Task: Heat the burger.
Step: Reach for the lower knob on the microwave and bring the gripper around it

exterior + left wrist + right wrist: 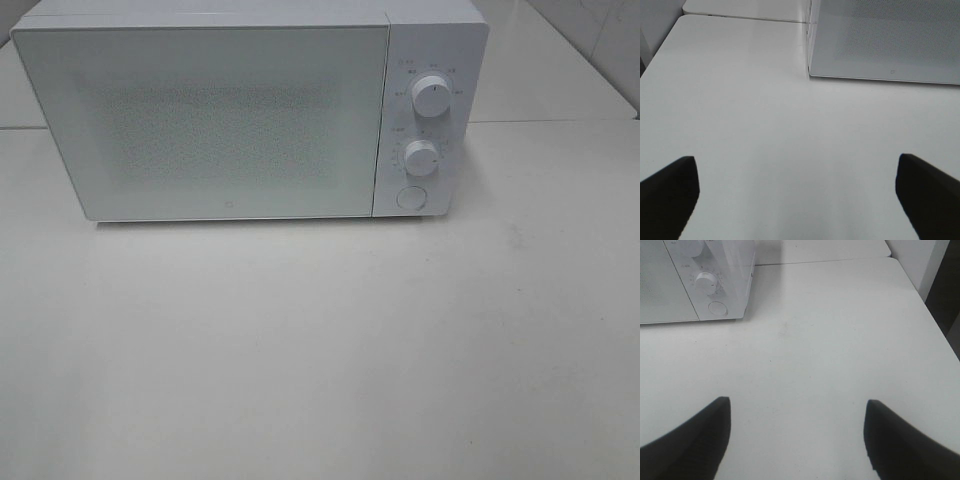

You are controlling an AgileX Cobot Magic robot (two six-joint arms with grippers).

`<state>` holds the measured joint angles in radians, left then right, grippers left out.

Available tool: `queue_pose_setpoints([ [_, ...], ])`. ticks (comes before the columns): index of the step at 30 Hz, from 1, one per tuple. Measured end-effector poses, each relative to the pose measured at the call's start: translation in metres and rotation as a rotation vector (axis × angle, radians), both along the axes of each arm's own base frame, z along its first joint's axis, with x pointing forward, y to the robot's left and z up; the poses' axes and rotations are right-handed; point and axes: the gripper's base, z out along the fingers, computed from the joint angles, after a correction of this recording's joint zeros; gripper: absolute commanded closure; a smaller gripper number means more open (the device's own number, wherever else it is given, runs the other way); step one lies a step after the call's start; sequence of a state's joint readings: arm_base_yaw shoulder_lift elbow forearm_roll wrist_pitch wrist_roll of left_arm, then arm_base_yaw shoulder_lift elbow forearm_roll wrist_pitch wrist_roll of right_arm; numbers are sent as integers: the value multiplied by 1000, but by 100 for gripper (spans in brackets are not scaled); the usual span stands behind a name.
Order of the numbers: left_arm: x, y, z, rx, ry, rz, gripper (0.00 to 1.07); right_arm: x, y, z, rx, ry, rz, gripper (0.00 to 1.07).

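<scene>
Microwave (200, 120) on white table (320, 350), door (190, 60) shut. Burger not visible in any view; cannot tell whether it sits behind the frosted door. Left gripper (796, 170) spread wide, empty, over bare table. Right gripper (796, 405) also parted, holding nothing, nearer the controls. Judgement: the right arm should work the round button (411, 197) or lower knob (421, 158). Approach square-on with one fingertip and push lightly, so the oven does not slide.

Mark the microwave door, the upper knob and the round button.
microwave door (200, 120), exterior high view, centre of panel
upper knob (431, 95), exterior high view, knob face
round button (411, 197), exterior high view, button centre
</scene>
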<state>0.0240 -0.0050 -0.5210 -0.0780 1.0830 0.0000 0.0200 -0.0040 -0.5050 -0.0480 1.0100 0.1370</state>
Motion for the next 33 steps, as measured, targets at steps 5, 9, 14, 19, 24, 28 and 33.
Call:
queue_pose_setpoints([
  [5, 0, 0, 0, 0, 0, 0, 6, 0, 0, 0, 0, 0, 0, 34],
  [9, 0, 0, 0, 0, 0, 0, 6, 0, 0, 0, 0, 0, 0, 34],
  [14, 0, 0, 0, 0, 0, 0, 6, 0, 0, 0, 0, 0, 0, 34],
  [19, 0, 0, 0, 0, 0, 0, 6, 0, 0, 0, 0, 0, 0, 34],
  [24, 0, 0, 0, 0, 0, 0, 6, 0, 0, 13, 0, -70, 2, 34],
  [28, 0, 0, 0, 0, 0, 0, 6, 6, 0, 19, -1, -99, 4, 34],
  [33, 0, 0, 0, 0, 0, 0, 6, 19, 1, 25, -1, -145, 8, 34],
])
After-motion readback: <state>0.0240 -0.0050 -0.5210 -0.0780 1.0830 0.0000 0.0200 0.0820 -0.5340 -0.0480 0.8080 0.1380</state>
